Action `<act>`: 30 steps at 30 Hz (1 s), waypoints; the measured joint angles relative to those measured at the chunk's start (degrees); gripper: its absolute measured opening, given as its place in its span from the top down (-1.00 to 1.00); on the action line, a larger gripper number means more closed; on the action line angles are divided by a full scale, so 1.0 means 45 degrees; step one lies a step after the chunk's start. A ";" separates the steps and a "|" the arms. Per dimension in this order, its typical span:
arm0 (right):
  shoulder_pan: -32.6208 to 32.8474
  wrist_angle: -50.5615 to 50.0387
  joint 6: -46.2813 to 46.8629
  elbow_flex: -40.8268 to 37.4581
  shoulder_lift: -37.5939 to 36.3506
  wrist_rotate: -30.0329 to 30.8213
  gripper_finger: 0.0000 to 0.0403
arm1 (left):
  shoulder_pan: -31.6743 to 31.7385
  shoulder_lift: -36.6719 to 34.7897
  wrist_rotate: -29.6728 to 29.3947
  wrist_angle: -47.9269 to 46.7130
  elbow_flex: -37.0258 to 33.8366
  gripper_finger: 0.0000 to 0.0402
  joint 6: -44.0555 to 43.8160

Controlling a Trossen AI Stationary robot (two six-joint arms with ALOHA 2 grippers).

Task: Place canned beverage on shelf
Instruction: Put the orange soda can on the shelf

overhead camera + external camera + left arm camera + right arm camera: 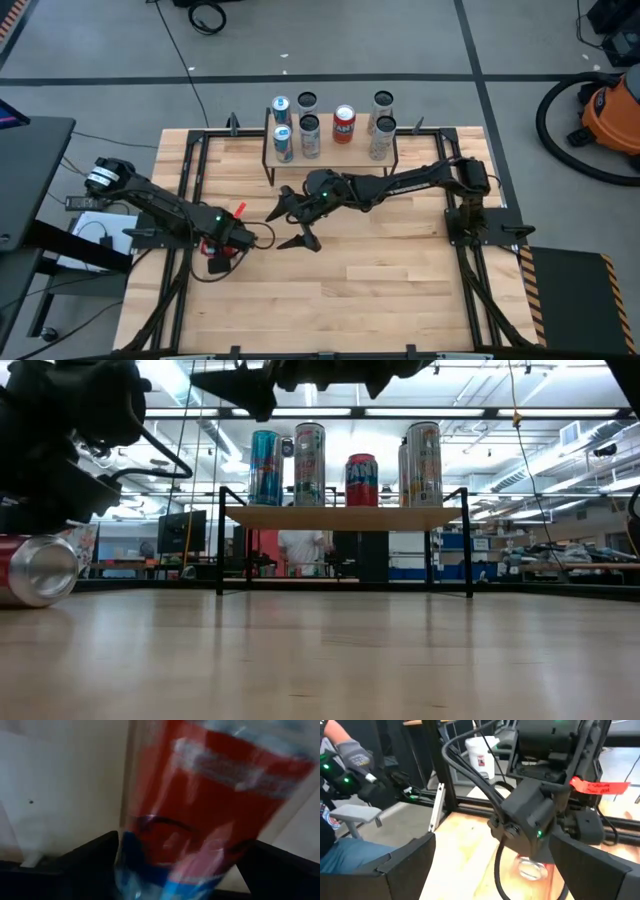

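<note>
High view, left gripper (pixel 217 250): clamped on a red can (pixel 222 262) lying on the table (pixel 380 290).
Right gripper (pixel 297 222): spread wide, near the shelf (pixel 335 150).

The shelf (pixel 330 148) carries seven upright cans (pixel 309 136), with open board between the red can (pixel 344 124) and the right-hand pair. The right gripper (pixel 297 222), fingers spread wide, hangs over the tabletop (pixel 380 280) before the shelf's left half; elsewhere the wood lies bare but for a red can on its side at the left gripper.
</note>
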 joint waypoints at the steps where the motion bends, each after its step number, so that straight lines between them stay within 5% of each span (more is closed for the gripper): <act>1: -0.0003 -0.0103 0.0000 0.0000 -0.0044 -0.0010 -0.98 | 0.0000 0.0000 0.0049 -0.0012 -0.0004 -0.95 0.0000; 8: -0.0013 -0.0196 -0.0277 -0.0003 -0.0331 -0.0342 -0.98 | -0.0115 -0.0019 0.0046 -0.1463 0.0221 -0.95 0.0094; 30: 0.0036 -0.0218 -0.0175 -0.0005 -0.0296 -0.0332 -0.98 | -0.0364 -0.0019 -0.0022 0.1028 0.0195 -0.94 0.0675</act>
